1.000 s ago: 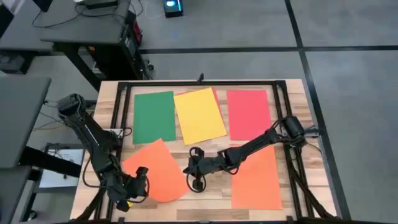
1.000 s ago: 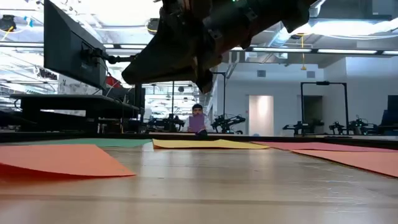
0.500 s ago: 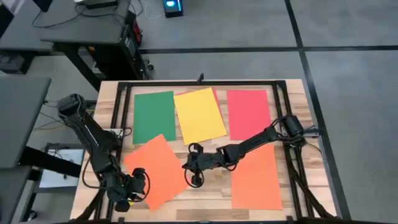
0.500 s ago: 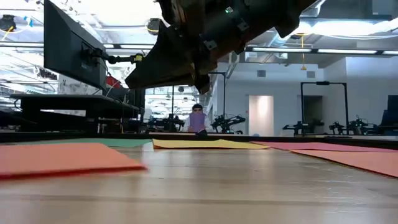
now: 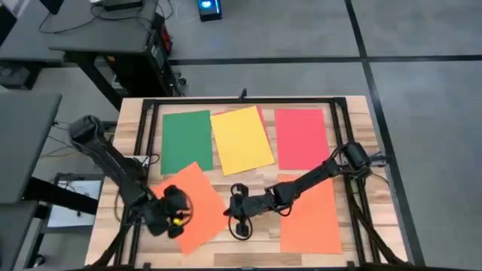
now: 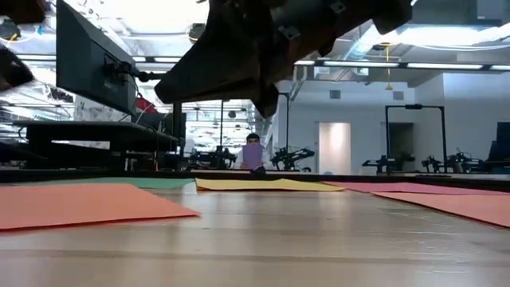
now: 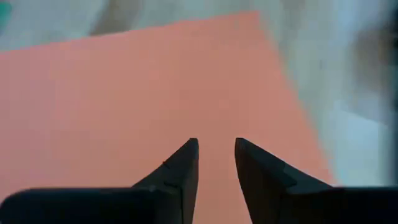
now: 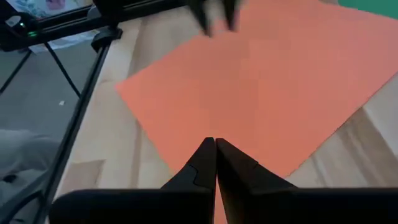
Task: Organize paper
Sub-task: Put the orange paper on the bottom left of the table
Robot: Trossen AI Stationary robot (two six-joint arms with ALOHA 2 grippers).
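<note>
Both claws at the loose, tilted orange sheet [image 5: 190,206], near the table's front left.

I have the left gripper [image 5: 176,214] poised over this sheet's left part, fingers [image 7: 180,168] slightly apart with orange showing between them, gripping nothing; I judge it is there to pin or nudge the sheet square. The right gripper [image 5: 238,214] sits just off the sheet's right edge, fingers together and empty, the sheet lying ahead of its tips. The green sheet [image 5: 186,141], yellow sheet [image 5: 242,138] and red sheet [image 5: 300,137] lie in a row along the far side; a second orange sheet [image 5: 315,219] lies front right. The tilted orange sheet breaks the grid most, so I take it for the one to straighten now.
</note>
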